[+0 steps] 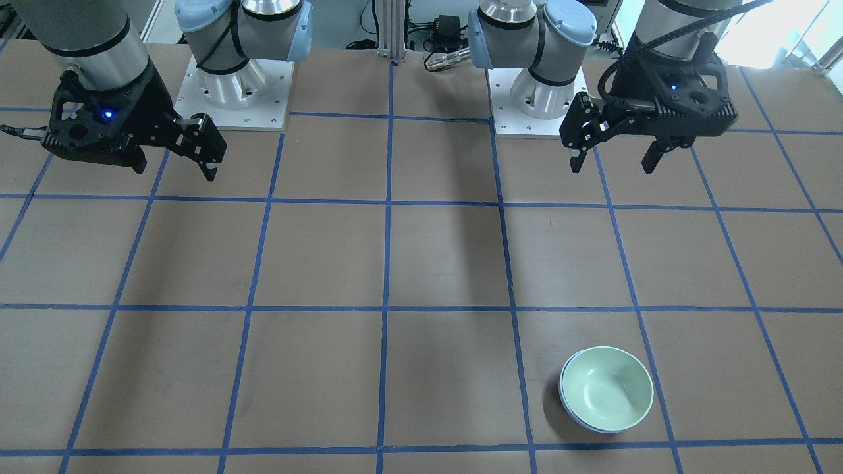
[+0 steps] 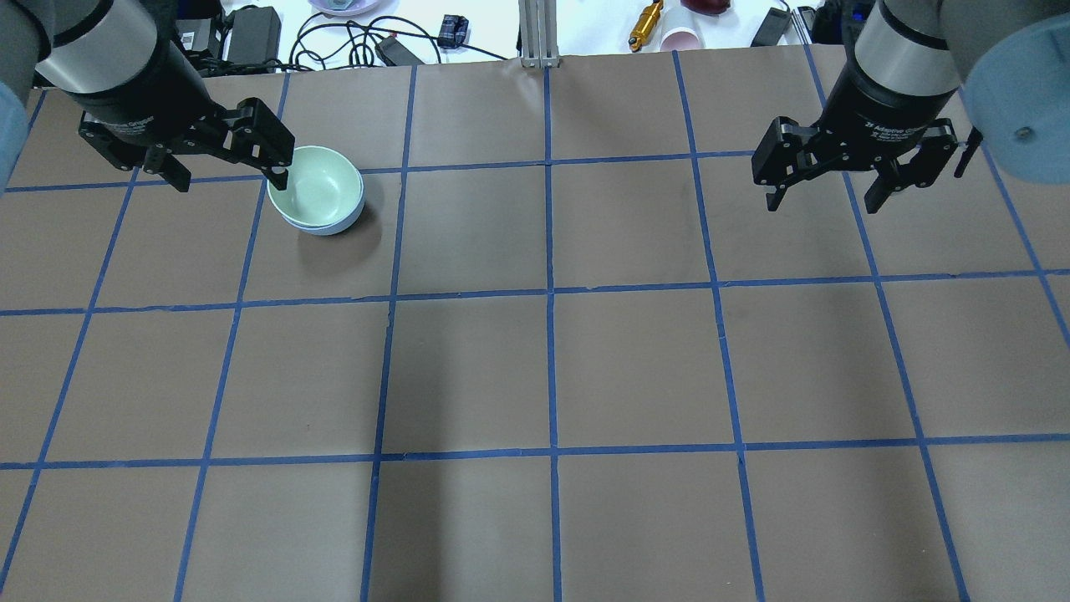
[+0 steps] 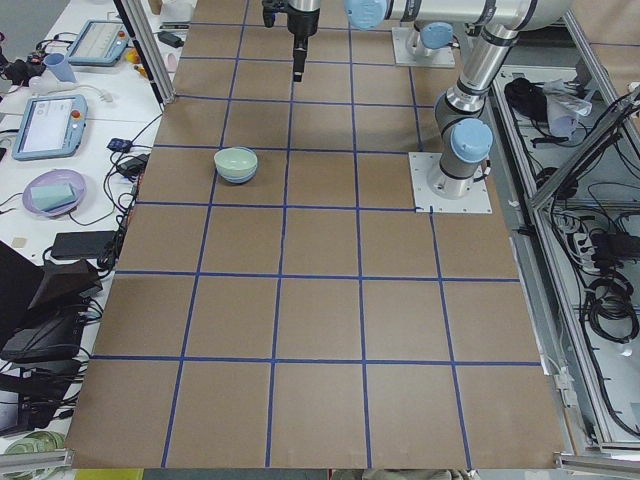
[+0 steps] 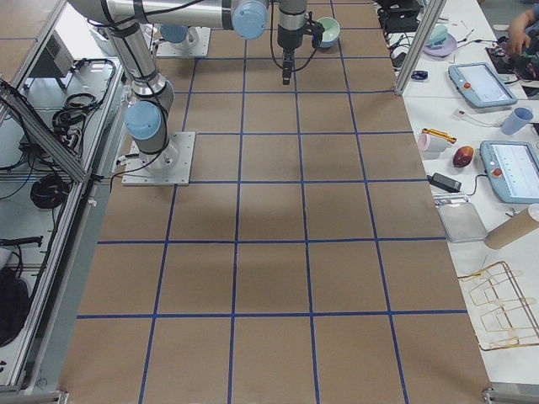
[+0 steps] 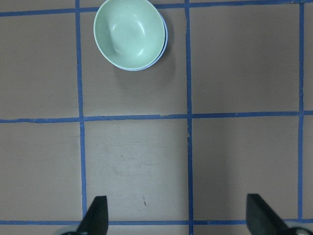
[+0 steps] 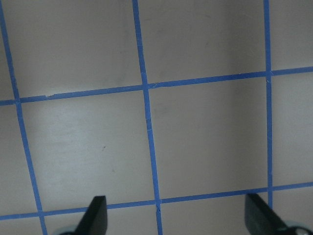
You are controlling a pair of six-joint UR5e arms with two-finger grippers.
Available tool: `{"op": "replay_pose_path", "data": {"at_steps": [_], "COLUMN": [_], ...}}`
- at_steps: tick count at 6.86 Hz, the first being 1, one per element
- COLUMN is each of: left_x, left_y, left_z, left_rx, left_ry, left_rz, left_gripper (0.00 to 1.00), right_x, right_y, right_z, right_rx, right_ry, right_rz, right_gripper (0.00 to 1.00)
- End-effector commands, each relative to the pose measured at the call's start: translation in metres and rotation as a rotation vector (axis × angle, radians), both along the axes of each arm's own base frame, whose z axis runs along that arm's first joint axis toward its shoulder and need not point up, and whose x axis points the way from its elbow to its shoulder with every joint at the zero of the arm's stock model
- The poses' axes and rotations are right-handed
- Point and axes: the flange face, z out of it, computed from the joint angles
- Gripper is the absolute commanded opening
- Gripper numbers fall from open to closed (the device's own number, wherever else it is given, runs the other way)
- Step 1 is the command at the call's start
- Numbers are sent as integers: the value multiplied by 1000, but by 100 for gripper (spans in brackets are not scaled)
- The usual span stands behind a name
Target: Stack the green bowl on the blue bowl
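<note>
The green bowl (image 1: 607,387) sat inside the blue bowl (image 2: 330,227) on the counter (image 1: 329,263). The left tool (image 1: 612,161) and right tool (image 2: 823,201) were wide open, held nothing, and hung far from the blue bowl. The job looked done, with nothing more to grab.

Silver arms (image 1: 85,39), pale-blue joint caps (image 1: 197,16), black hands (image 2: 230,180) (image 2: 823,201), blue LEDs (image 1: 107,115).
</note>
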Motion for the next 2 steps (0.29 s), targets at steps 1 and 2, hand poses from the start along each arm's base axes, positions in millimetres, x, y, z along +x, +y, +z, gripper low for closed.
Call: {"op": "replay_pose_path", "data": {"at_steps": [1,2], "left_x": [0,0], "left_y": [0,-1], "left_z": [-1,-5], "left_rx": [2,10], "left_ry": [2,3], "left_rz": [1,3], "left_gripper": [100,100], "right_x": [0,0], "right_y": [0,0], "right_z": [-1,0], "right_rx": [1,0], "right_ry": [0,0], "right_rz": [0,0], "right_gripper": [100,100]}}
